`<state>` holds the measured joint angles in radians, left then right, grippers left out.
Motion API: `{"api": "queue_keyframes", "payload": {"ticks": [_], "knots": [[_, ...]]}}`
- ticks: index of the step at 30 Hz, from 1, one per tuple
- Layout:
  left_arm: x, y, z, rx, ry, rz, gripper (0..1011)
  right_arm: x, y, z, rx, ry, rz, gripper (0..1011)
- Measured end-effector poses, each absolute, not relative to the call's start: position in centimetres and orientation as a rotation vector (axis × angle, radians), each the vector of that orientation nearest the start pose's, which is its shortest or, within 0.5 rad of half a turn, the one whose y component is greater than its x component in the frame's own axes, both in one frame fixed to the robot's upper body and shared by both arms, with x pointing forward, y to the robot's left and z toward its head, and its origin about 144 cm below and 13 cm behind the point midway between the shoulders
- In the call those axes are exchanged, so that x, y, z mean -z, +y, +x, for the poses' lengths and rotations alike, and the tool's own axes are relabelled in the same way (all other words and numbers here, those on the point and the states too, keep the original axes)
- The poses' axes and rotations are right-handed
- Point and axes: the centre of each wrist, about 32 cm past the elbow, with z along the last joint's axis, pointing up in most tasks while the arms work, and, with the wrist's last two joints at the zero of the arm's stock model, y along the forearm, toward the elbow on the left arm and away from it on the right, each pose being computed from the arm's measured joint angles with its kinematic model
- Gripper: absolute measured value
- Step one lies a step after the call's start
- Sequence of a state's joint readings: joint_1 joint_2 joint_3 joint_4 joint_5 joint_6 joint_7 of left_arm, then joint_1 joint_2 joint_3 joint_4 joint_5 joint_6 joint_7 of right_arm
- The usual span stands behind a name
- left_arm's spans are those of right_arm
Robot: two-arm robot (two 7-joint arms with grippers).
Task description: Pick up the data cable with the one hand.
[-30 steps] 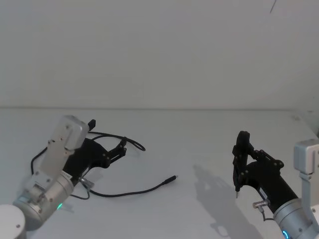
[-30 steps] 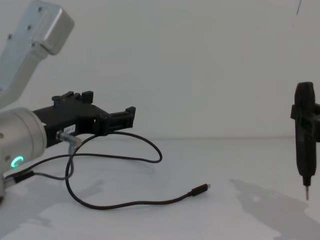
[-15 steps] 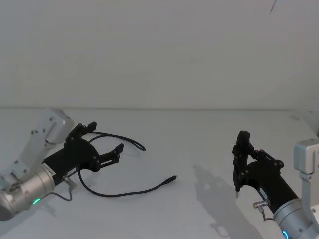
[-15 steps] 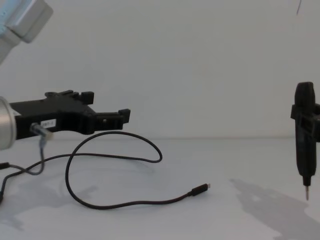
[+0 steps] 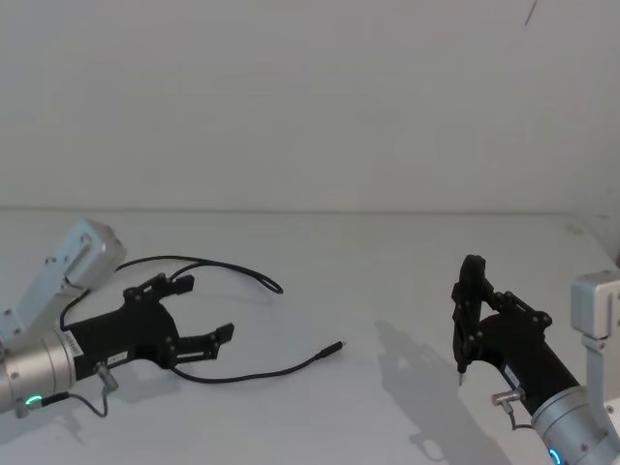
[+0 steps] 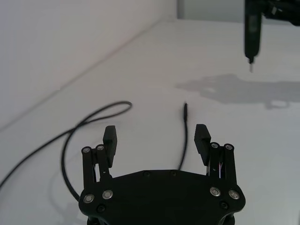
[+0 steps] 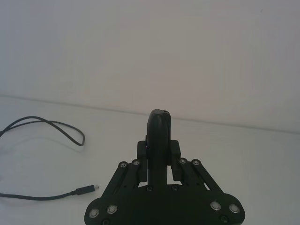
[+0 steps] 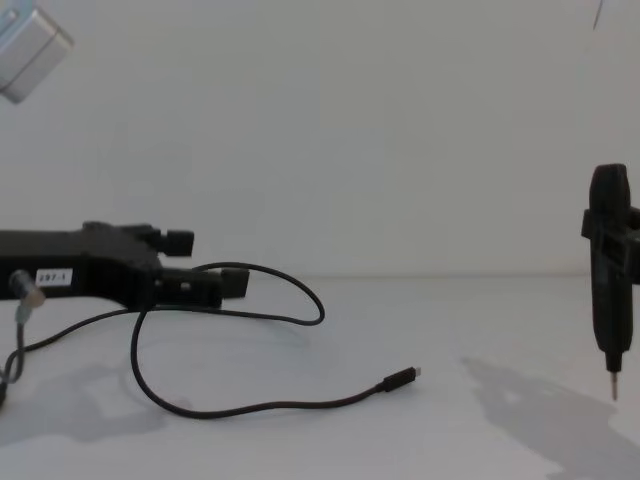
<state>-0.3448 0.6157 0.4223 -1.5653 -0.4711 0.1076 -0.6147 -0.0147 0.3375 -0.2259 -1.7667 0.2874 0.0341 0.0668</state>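
Left claw [image 5: 204, 307] spread wide and gripping nothing, held low over the white surface [image 5: 387, 252] near its left edge, fingers pointing toward the middle. Behind it, a black palm with a white label [image 8: 52, 276] reading 297-1, then a silver wrist with a green ring light [image 5: 34, 399]. Forearm lying almost level, reaching in from the left edge, with a pale upper link [image 5: 82, 254] angled up behind. Data cable [image 5: 281, 369] flat on the left half of the surface: one narrow loop toward the far edge, a wider curve sweeping back toward the near edge, and a run ending in a small plug [image 5: 335, 347] close to the middle. Seen from the left wrist, the plug-end strand running in between the two open fingers and under the palm, the other strand passing just outside one finger. Impossible to tell whether claw and cable touch. From the chest, the looped strand crossing behind the fingers. Right claw [image 5: 470, 300] well apart, near the right edge and above the surface, jaws drawn together. Long black pen-like tool held upright between them, metal tip [image 8: 613, 388] pointing down over its own shadow [image 5: 417, 358], forearm rising from the near right corner, idle.
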Motion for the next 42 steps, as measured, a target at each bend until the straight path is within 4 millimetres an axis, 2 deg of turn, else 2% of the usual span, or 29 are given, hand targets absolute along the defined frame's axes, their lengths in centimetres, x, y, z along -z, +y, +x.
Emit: {"api": "queue_keyframes", "payload": {"ticks": [18,29,42], "knots": [[-122.0,30.4,55.6,-0.46,-0.044,0.28,1001,-118.9,-23.7,44.3,1.229,-0.075,0.026,279],[-120.5,30.0,57.6,-0.394,-0.052,0.34,1001,-118.9,-23.7,44.3,1.229,-0.075,0.026,279],[-119.7,29.3,59.2,-0.388,-0.064,0.342,1001,-118.9,-23.7,44.3,1.229,-0.075,0.026,279]]}}
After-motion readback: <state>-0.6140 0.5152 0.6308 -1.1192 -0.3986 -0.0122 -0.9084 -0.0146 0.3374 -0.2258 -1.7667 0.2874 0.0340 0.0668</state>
